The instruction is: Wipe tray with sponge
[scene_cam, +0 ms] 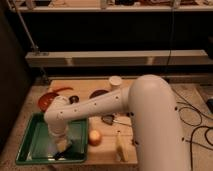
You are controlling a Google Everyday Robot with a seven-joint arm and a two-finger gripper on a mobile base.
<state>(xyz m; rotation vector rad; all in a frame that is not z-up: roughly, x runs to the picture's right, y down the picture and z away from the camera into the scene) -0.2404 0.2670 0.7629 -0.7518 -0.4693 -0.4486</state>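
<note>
The green tray [35, 131] lies at the front left of the wooden table. My arm reaches across from the right and bends down into it. My gripper [62, 148] is low over the tray's front right part, touching or nearly touching the tray floor. It is shut on the sponge [60, 144], which shows only as a small pale block at its tips; most of it is hidden by the wrist and the dark fingers [59, 154].
A red-orange plate [47, 100] sits behind the tray. An orange round fruit [95, 136] lies just right of the tray. A white cup [115, 81], a dark bowl [98, 93] and a dark item [107, 119] stand further back. Cables [192, 117] lie on the floor at right.
</note>
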